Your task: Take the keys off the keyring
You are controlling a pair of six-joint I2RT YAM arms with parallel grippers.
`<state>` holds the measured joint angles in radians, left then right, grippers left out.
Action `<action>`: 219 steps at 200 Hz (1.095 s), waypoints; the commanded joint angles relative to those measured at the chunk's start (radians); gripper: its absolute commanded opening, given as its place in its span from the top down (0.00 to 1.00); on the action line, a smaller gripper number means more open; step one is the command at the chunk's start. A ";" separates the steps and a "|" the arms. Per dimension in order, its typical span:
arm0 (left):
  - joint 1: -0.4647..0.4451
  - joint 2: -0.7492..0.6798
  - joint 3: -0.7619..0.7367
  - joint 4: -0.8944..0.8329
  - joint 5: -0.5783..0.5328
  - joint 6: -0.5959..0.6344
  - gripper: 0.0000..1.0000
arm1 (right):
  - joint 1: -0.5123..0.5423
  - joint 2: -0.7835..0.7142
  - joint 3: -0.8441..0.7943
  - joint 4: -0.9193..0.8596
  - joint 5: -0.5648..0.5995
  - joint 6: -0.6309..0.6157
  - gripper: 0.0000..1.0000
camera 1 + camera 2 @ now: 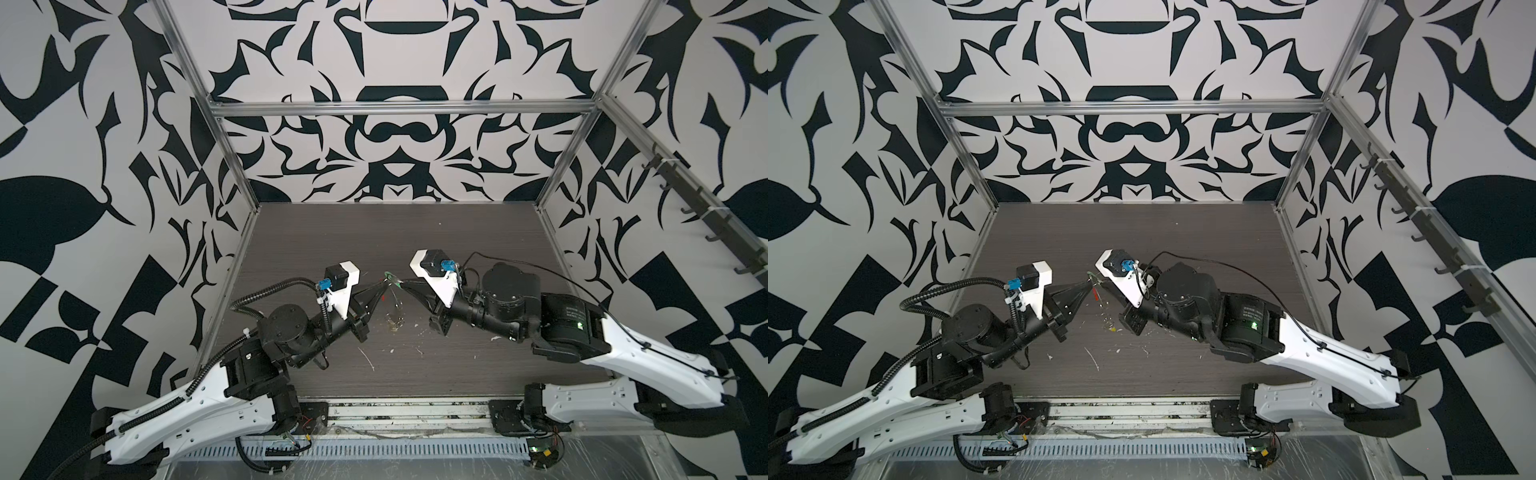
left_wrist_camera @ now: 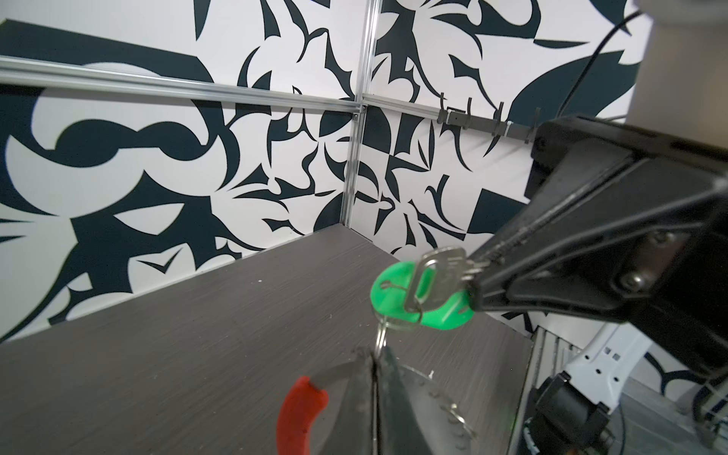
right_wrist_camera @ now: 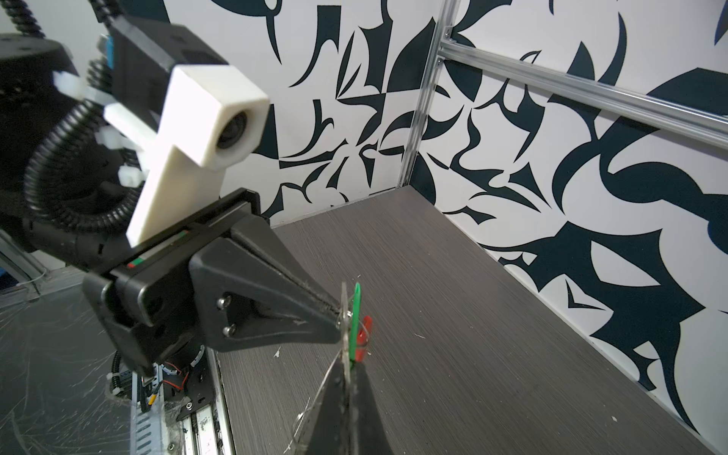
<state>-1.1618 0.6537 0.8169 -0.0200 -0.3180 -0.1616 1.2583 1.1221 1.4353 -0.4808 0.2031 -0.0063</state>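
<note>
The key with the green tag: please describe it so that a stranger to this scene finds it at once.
Above the middle of the dark wood-grain table, two black grippers meet tip to tip. The right gripper pinches a small silver metal key; the left gripper grips the grey wire keyring beside it. Its bright green oval plastic tag sets it apart from the keyring's red sleeve.

The key (image 2: 449, 272) was shiny silver metal, and its tag (image 2: 394, 291) was smooth, glossy green plastic. At six o'clock from the tag, the keyring (image 2: 335, 370) was thin grey wire with a smooth red plastic sleeve (image 2: 299, 409). The table (image 2: 177, 354) was dull dark wood with fine lines. The rail (image 1: 399, 107) at its twelve o'clock was pale metal.
</note>
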 commanded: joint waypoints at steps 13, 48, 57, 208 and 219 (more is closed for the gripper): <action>-0.001 -0.011 0.004 0.022 -0.006 -0.003 0.99 | 0.006 -0.028 0.039 0.061 0.011 0.007 1.00; -0.001 -0.009 0.010 0.024 -0.001 -0.004 1.00 | 0.004 -0.029 0.034 0.061 0.019 0.010 1.00; -0.001 -0.008 0.011 0.024 -0.001 -0.005 1.00 | 0.005 -0.031 0.032 0.061 0.021 0.013 1.00; -0.109 0.037 0.044 0.054 -0.326 -0.013 1.00 | 0.006 -0.106 -0.096 0.096 0.099 0.080 1.00; -0.110 0.032 0.038 0.066 -0.323 -0.013 1.00 | 0.007 -0.109 -0.106 0.099 0.101 0.086 1.00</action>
<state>-1.2739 0.7094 0.8463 -0.0082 -0.5545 -0.1669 1.2587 1.0489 1.3373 -0.4473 0.2726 0.0532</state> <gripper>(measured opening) 0.047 0.043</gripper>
